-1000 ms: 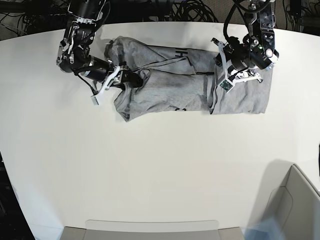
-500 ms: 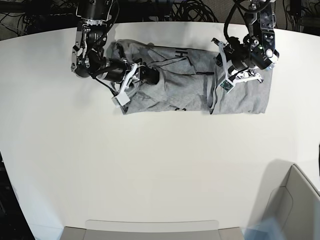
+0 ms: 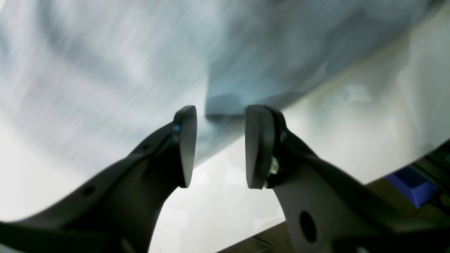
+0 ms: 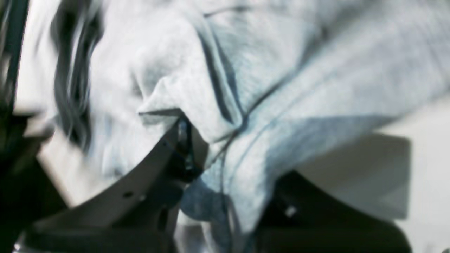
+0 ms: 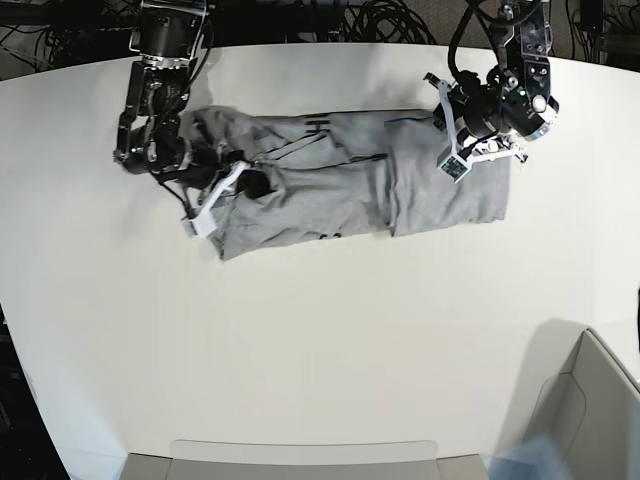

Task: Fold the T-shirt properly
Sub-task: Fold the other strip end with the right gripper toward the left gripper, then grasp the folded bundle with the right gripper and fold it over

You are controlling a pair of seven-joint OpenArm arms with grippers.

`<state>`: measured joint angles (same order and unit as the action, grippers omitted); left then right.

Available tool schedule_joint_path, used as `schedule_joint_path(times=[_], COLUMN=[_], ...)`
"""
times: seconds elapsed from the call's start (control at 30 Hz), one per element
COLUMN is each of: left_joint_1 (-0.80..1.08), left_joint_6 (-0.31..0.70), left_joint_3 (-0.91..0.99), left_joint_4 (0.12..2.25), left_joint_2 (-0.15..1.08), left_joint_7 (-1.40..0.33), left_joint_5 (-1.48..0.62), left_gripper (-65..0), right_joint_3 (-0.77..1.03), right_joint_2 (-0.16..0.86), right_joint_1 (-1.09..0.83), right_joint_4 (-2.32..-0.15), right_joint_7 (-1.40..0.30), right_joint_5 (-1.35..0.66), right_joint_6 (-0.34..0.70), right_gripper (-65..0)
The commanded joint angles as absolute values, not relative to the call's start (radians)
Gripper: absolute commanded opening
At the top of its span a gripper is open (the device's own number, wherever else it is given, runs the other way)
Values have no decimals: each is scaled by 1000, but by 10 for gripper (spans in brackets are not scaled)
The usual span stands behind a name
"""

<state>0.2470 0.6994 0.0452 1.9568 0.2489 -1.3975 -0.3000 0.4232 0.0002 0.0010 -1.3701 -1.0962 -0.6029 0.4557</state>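
We see the heather-grey cotton T-shirt [image 5: 340, 190] lying long axis left-right on the white table [image 5: 300, 350]; right gripper [image 4: 225, 189] clamps its bunched end, left gripper [image 3: 219, 146] hovers apart, empty, over the other.

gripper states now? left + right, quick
Left gripper: open, nothing between its jaws, well above the T-shirt.
Right gripper: shut on a bunched fold of the T-shirt.

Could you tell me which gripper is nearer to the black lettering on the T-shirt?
The right gripper, gripping the T-shirt just beside the lettering; the left gripper sits farther off, over the shirt's other end.
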Motion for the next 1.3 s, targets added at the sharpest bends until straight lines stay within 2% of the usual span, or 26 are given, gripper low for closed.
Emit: schedule_joint_path(times=[0.0, 0.17, 0.4, 0.57, 0.9, 1.13, 1.27], left_joint_1=[237, 231, 239, 239, 259, 259, 259], left_joint_6=[698, 698, 698, 698, 698, 698, 698], left_joint_3=[67, 139, 213, 216, 216, 209, 209], left_joint_4=[1977, 1975, 1971, 1969, 1969, 1969, 1969], left_joint_2=[254, 251, 278, 318, 351, 351, 351], left_joint_7=[-1396, -1396, -1396, -1396, -1396, -1396, -1396], left_joint_5=[-308, -309, -305, -305, -305, -305, -305], left_gripper=[-413, -413, -413, -413, -413, -413, -413], right_joint_3=[452, 484, 427, 246, -173, -460, -541], right_joint_2=[19, 102, 125, 127, 128, 108, 76], right_joint_1=[18, 30, -25, -39, 39, 148, 196], right_joint_4=[-1391, -1402, -1655, -1799, -1834, -1788, -1730], right_joint_7=[-1087, -1090, -1090, -1090, -1090, -1138, -1171], right_joint_5=[-616, -610, -608, -608, -581, -473, -472], right_joint_6=[453, 435, 209, 50, -335, -565, -654], right_gripper=[-650, -650, -650, -650, -650, -650, -650])
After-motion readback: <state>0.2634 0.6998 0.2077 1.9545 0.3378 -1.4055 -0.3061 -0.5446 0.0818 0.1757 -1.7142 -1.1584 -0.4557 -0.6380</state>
